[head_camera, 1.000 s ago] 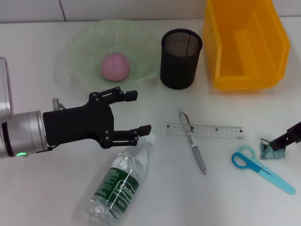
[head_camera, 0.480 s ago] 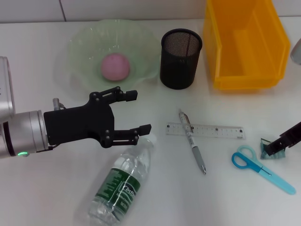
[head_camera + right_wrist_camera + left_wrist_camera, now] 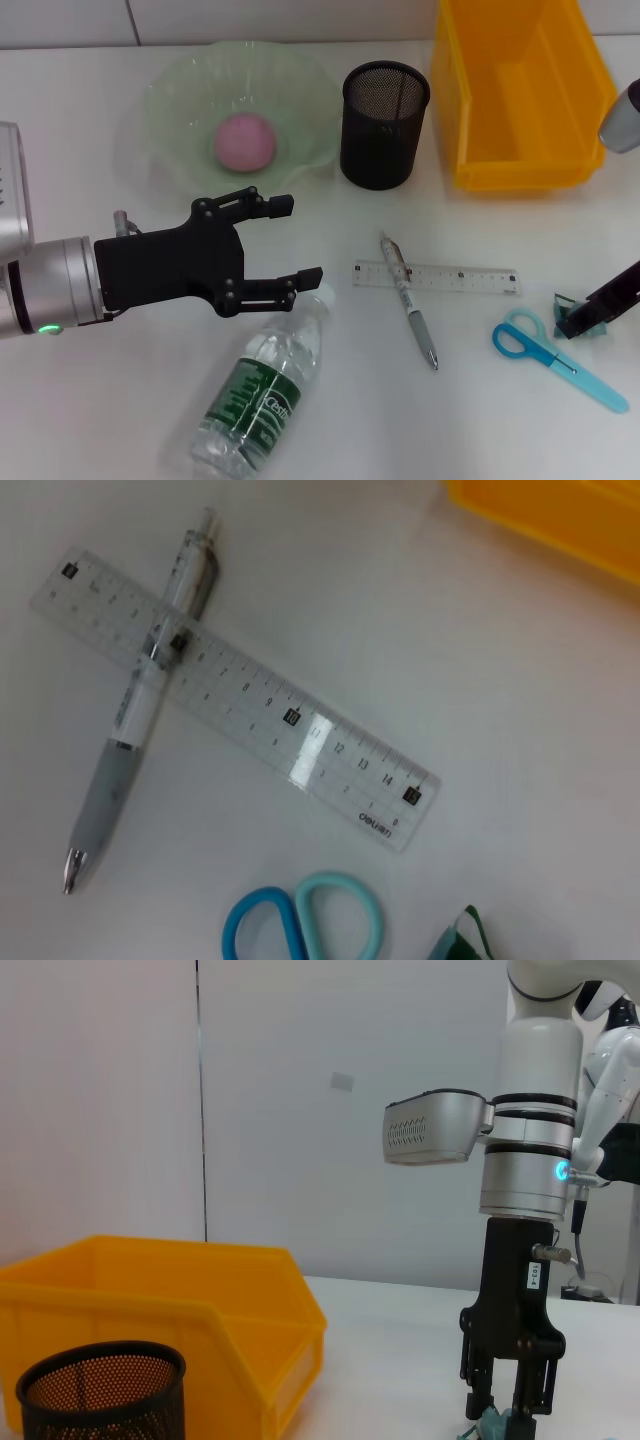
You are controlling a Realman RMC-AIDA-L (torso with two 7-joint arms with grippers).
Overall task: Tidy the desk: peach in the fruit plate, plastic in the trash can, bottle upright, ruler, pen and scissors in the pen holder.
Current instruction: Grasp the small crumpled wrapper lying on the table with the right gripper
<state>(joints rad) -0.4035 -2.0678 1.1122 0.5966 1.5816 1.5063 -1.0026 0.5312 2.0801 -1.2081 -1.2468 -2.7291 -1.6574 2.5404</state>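
Observation:
My right gripper is down at the table's right edge, closing around the green plastic scrap; the left wrist view shows its fingers around the scrap. My left gripper is open, hovering just above the neck of the clear bottle, which lies on its side. The pink peach sits in the green plate. The pen lies across the clear ruler. The blue scissors lie beside the scrap. The black mesh pen holder stands upright.
The yellow bin stands at the back right, next to the pen holder. The right wrist view shows the ruler, the pen, the scissor handles and the bin's corner.
My right arm's wrist has come down into view at the upper right and its fingers are now on the plastic scrap. The left gripper and the bottle have shifted only slightly.

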